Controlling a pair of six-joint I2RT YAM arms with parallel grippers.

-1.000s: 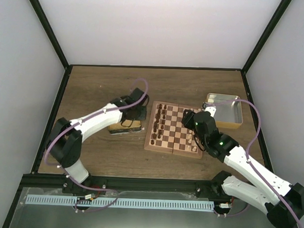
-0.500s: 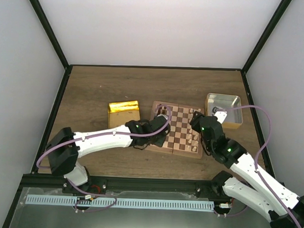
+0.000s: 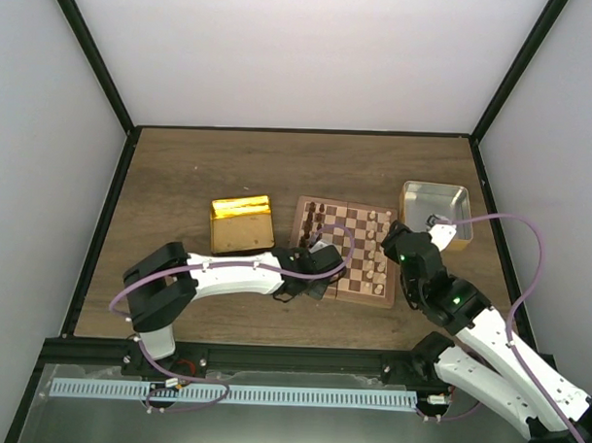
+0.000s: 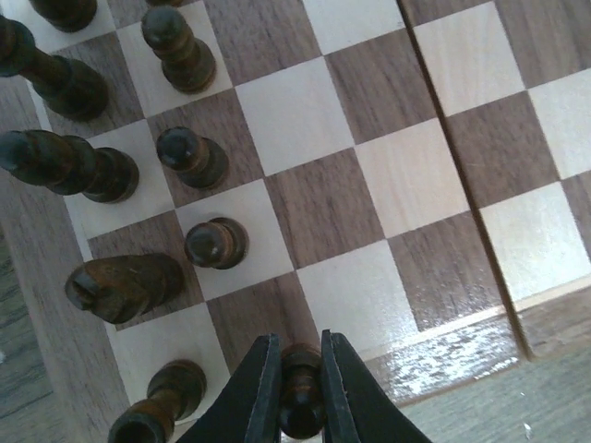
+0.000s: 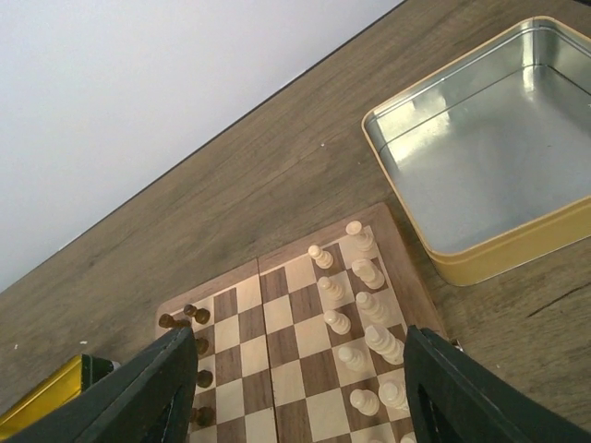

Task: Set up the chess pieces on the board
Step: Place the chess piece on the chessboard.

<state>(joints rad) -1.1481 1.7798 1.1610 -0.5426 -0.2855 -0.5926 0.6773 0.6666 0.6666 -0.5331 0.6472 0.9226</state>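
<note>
A shiny gold tin (image 3: 241,227) sits on the wooden table (image 3: 181,179), just to the left of the folding chessboard (image 3: 358,245). At the board's near-left corner, the left gripper (image 4: 300,392) has its fingers (image 4: 254,397) pinched narrowly around a dark pawn (image 4: 300,406), poised over a dark square in the edge row; whether the pawn touches the wood cannot be told. Beside it, the dark chessmen (image 4: 201,159) stand in two files along the board's left edge, one to a square. Across the centre fold seam, the cream chessmen (image 5: 367,273) line two files on the right edge. Above that side, the right gripper (image 5: 295,397) hangs with its fingers (image 5: 166,388) spread wide, grasping no piece. Farther right, just off the board's far corner, lies the silver tin (image 5: 499,258), its inside bright and its outer wall gold-coloured.
</note>
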